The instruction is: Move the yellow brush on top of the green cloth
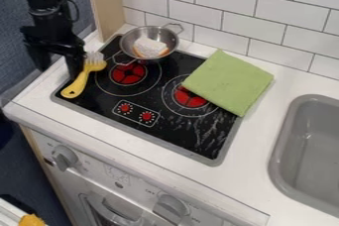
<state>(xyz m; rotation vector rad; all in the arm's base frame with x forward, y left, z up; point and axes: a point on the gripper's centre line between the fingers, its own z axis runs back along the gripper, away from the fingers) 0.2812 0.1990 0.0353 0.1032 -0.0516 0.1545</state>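
Note:
The black gripper [58, 64] hangs at the upper left, over the stove's left edge. Its two fingers stand apart, the right one close beside the brush; whether they touch cannot be told. The yellow brush [78, 82] lies along the left side of the black stove top, its white bristles toward the back and its handle end toward the front left. The green cloth [228, 82] is spread flat at the right, partly on the stove top and partly on the white counter.
A metal pan [173, 41] holding a white and orange item stands at the back of the stove top [198, 138]. The grey sink [285, 145] is at the right. A tiled wall [232, 4] borders the back, and a wooden post [106, 2] rises just right of the arm.

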